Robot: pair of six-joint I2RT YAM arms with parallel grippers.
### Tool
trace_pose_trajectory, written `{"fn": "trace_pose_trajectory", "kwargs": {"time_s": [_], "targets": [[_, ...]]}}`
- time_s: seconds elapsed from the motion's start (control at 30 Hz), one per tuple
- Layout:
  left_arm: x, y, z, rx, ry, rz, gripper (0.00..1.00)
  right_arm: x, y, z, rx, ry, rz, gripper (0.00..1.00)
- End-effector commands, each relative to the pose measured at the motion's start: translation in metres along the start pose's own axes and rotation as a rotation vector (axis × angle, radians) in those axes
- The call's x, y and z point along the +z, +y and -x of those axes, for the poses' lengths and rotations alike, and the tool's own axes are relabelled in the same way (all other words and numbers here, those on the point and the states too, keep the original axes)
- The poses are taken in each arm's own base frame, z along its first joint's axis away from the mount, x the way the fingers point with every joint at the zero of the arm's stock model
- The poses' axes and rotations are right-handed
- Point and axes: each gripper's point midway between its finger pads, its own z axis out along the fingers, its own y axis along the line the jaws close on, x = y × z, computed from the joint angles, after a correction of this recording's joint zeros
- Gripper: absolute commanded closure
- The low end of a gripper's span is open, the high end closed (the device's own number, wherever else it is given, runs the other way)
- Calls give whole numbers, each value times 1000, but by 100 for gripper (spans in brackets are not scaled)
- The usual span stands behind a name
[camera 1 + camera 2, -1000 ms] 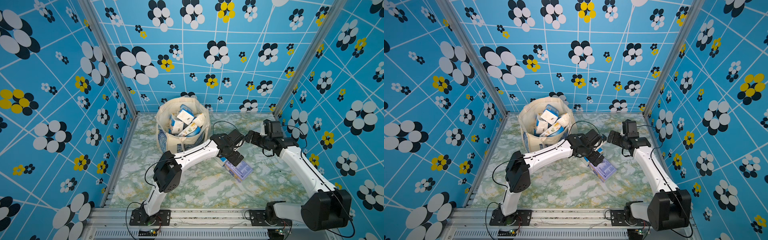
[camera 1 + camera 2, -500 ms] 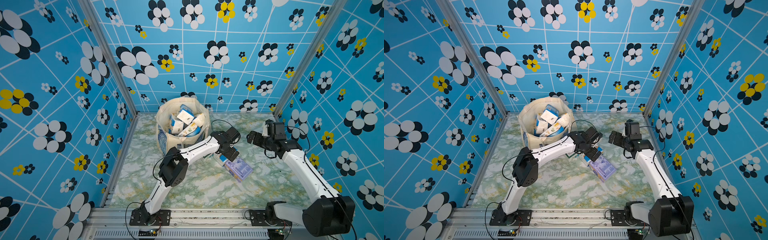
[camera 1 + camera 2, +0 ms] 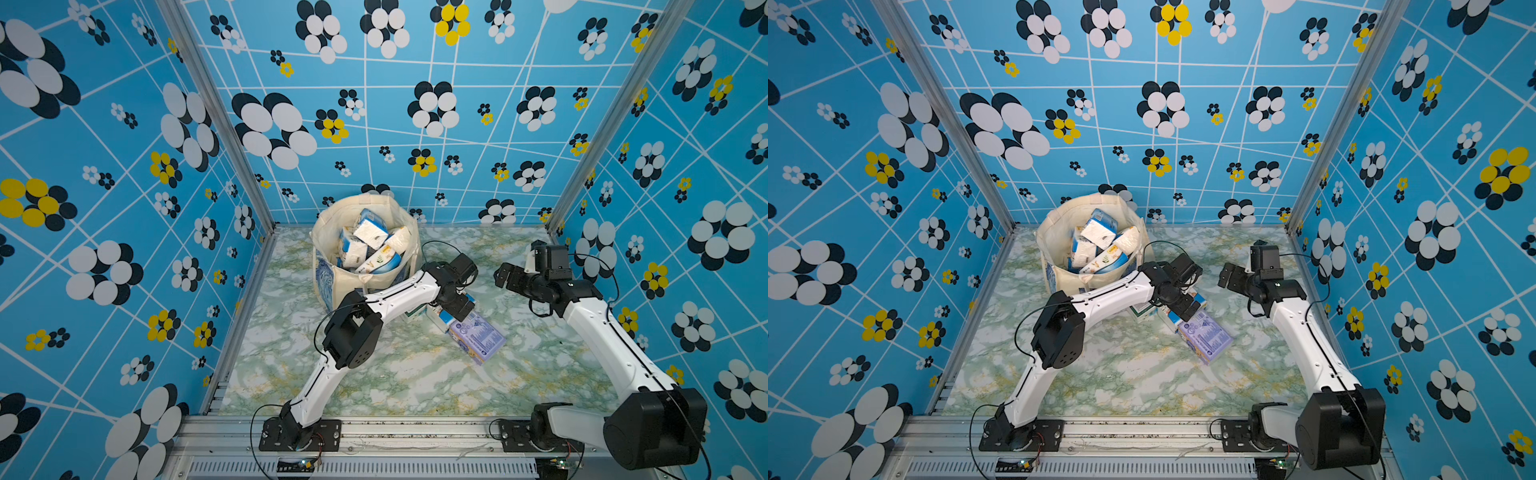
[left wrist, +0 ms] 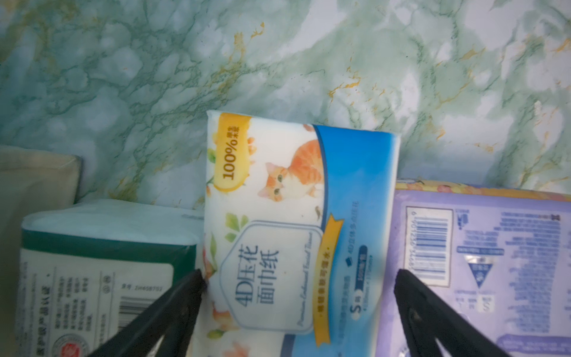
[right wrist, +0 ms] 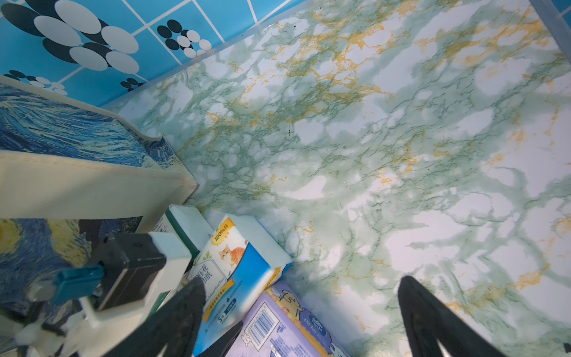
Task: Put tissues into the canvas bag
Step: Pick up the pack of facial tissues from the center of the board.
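Hovering my left claw (image 4: 299, 278) over the blue-and-white pack (image 4: 293, 201) with the orange cat print; jaws are standing wide, released, one finger (image 4: 173, 309) showing on each side of the pack. Whether the tips are touching the wrap, cannot tell.

Three packs are lying flat side by side near the middle of the marble table (image 3: 415, 382). In both top views the green-and-white pack (image 4: 102, 247) is sitting at nine o'clock of the blue one and the lavender pack (image 3: 478, 338) at four o'clock.

The canvas bag (image 3: 328, 286) is standing open at eleven o'clock of the packs, just beside the green one, and is holding a heap of tissues (image 3: 365, 245).

My right claw (image 3: 505, 276) is hanging at two o'clock of the packs, spread wide, grasping nothing.
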Motion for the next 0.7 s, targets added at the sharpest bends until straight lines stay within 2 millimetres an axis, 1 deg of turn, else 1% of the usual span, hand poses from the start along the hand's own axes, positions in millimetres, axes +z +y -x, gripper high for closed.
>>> {"fn": "trace_pose_trajectory", "kwargs": {"time_s": [0.0, 0.2, 0.47, 0.5, 0.53, 0.6, 0.63, 0.67], "targets": [[5, 3, -1, 10, 23, 6, 1, 6, -3, -4, -5, 11, 3, 1], [15, -1, -9, 6, 53, -17, 0, 8, -4, -4, -3, 12, 4, 1], [26, -5, -12, 7, 67, -37, 2, 9, -4, -5, 2, 16, 7, 1], [27, -5, -12, 8, 68, -36, 4, 9, -4, -5, 4, 16, 10, 1], [27, -6, -11, 8, 64, -40, 11, 9, -4, -6, 4, 17, 10, 1], [25, -8, -8, 8, 53, -52, 27, 8, -4, -5, 3, 14, 10, 1], [23, -8, -6, 7, 45, -53, 30, 8, -5, -5, 4, 13, 10, 1], [20, -8, -4, 7, 37, -52, 31, 7, -4, -5, 6, 10, 12, 1]]}}
